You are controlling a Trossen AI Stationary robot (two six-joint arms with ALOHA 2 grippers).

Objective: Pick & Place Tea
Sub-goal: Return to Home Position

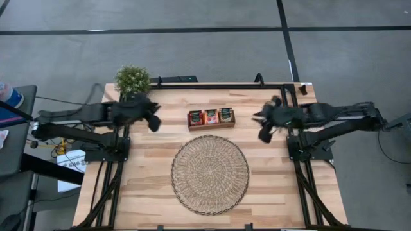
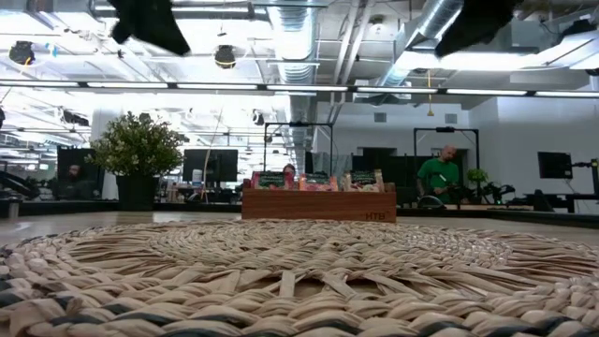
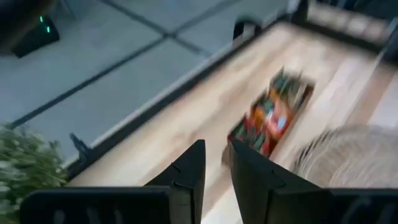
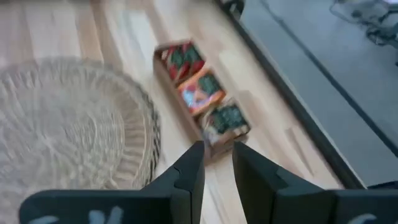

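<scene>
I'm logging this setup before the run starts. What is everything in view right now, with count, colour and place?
wooden tray: one, brown, three compartments, far middle of table.
tea sachets: red-orange and green stacks, all inside the tray; count unclear.
woven mat: one, beige, round, bare, nearer than the tray.
potted plant: one, green, far left corner.
table: one, light wood.
left tool: dark, raised left of the tray, slightly open, empty.
right tool: dark, raised right of the tray, slightly open, empty.

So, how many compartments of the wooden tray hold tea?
3: the left, middle and right compartments of the wooden tray each hold tea. Sachets stacked beneath may be hidden.
</scene>
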